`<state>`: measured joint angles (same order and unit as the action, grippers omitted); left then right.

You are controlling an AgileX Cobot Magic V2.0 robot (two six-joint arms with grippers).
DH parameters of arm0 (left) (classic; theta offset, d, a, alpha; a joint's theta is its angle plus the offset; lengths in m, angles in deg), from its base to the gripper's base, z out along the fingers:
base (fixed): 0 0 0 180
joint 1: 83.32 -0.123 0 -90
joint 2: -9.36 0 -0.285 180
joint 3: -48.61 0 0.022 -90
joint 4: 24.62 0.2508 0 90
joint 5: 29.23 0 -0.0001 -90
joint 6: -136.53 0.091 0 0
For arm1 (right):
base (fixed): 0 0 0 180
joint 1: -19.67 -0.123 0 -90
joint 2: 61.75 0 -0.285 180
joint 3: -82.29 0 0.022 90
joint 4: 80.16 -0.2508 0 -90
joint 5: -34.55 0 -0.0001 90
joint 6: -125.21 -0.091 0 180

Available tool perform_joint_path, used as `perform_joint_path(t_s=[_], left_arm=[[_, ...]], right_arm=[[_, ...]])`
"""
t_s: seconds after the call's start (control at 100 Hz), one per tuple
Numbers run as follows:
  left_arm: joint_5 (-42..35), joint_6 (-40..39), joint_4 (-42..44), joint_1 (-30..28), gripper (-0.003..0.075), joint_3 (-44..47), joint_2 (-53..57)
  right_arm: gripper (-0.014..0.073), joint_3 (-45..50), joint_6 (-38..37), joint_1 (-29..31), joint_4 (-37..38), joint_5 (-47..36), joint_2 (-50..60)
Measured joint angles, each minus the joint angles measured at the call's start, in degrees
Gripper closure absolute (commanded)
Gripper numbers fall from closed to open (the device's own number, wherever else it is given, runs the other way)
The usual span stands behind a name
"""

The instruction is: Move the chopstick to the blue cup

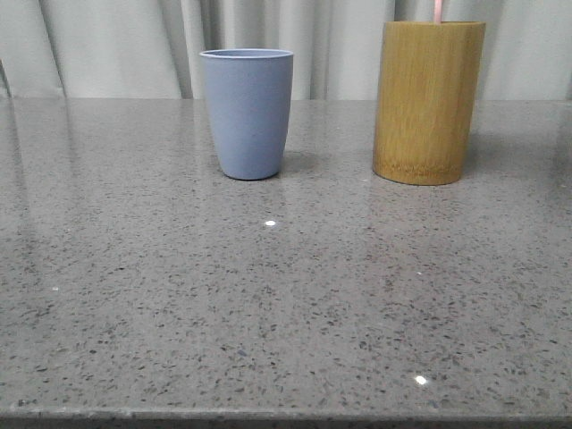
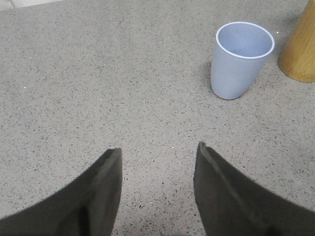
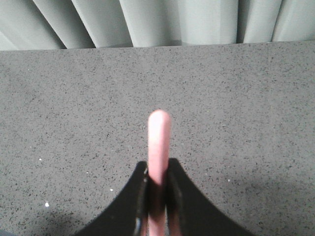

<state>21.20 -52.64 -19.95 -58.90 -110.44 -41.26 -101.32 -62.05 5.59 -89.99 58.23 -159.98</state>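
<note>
The blue cup (image 1: 247,112) stands upright and empty at the back middle of the table; it also shows in the left wrist view (image 2: 241,59). A pale pink chopstick (image 1: 436,11) rises from the bamboo holder (image 1: 427,103), with only a short piece showing at the top edge of the front view. My right gripper (image 3: 158,167) is shut on the pink chopstick (image 3: 159,137), which sticks out past the fingertips. My left gripper (image 2: 158,148) is open and empty above the bare table, short of the blue cup. Neither gripper shows in the front view.
The yellow-brown bamboo holder stands to the right of the blue cup, a short gap between them; its edge shows in the left wrist view (image 2: 301,49). Grey speckled tabletop (image 1: 286,304) in front. A pale curtain (image 1: 116,45) hangs behind the table's far edge.
</note>
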Motion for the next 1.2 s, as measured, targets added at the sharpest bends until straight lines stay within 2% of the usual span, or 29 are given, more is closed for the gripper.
perform_joint_path(t_s=[0.26, 0.55, 0.77, 1.2], left_arm=[[0.1, 0.0, 0.5, 0.0, 0.0383, 0.0, 0.0], [0.1, 0.0, 0.6, 0.0, 0.0383, 0.0, 0.0], [0.7, 0.0, 0.6, 0.0, 0.0383, 0.0, 0.0], [1.2, 0.0, 0.6, 0.0, 0.0383, 0.0, 0.0]], right_arm=[[0.0655, 0.0, 0.0, 0.0, 0.0, -0.8, 0.8], [0.0655, -0.3, 2.9, -2.1, 0.0, -6.3, 8.3], [0.0655, -5.8, 5.2, -4.7, 0.0, -5.5, 10.1], [0.0655, -11.0, 5.8, -16.9, 0.0, -6.1, 7.8]])
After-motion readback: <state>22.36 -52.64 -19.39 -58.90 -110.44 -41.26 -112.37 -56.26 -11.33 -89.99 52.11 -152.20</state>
